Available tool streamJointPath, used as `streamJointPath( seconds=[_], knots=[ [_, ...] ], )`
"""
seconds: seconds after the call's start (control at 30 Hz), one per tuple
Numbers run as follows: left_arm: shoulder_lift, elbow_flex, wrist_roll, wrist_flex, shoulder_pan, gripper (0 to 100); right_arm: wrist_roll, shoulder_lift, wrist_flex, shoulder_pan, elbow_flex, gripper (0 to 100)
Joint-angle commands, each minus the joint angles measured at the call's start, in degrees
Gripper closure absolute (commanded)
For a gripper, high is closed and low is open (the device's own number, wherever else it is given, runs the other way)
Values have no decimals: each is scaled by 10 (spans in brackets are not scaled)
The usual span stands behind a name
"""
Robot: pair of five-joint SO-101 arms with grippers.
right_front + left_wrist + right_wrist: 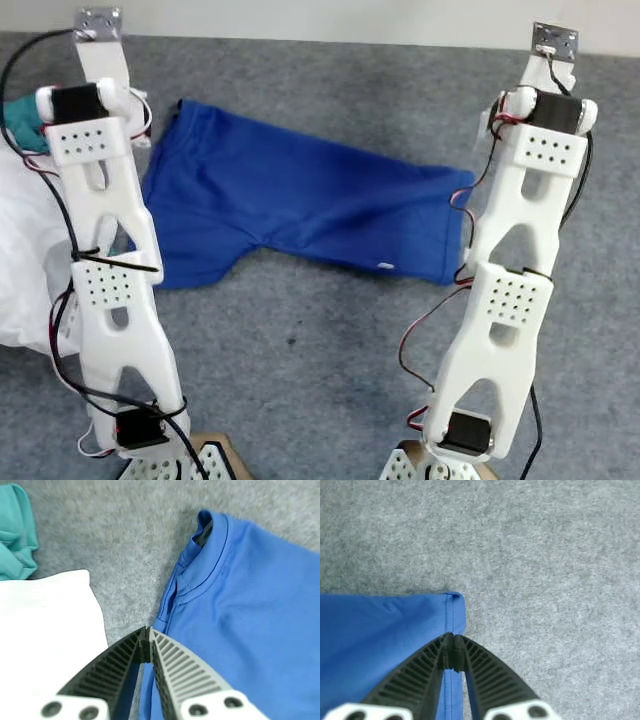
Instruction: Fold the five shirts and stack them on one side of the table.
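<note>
Lighting: bright, even, diffuse, from overhead.
Logged washout on white shirt [45, 630], near featureless glare in left wrist view and at high view's edge. Noted thin soft shadow along blue shirt [300, 200] edge nearer the arm bases, on grey bench [300, 370]; deeper shade inside collar [204, 532]. Found white arms [105, 285] evenly lit, faint shading on flanks.

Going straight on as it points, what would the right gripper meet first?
The hem corner of the blue shirt, just past the right gripper, which is shut on nothing, clear of that hem; beyond lies grey mat. Depth is unclear.
</note>
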Motion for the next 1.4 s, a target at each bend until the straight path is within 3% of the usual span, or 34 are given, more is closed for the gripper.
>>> streamJointPath(
  seconds=[0.0,0.3,0.7,0.93,1.13,1.37],
  knots=[
    [-109,76,7,4,-7,994,-6,-78,8,-9,34,992],
    [-288,378,6,-1,0,994,-6,-258,6,-39,292,992],
    [-318,499,4,-1,-3,994,11,-416,-52,-57,536,992],
    [-450,600,3,-7,-1,994,14,-570,-187,-89,778,992],
    [-531,793,2,-142,-6,994,14,-623,-302,-94,954,992],
    [-539,931,2,-337,-17,991,12,-625,-375,-90,1011,992]
  ],
)
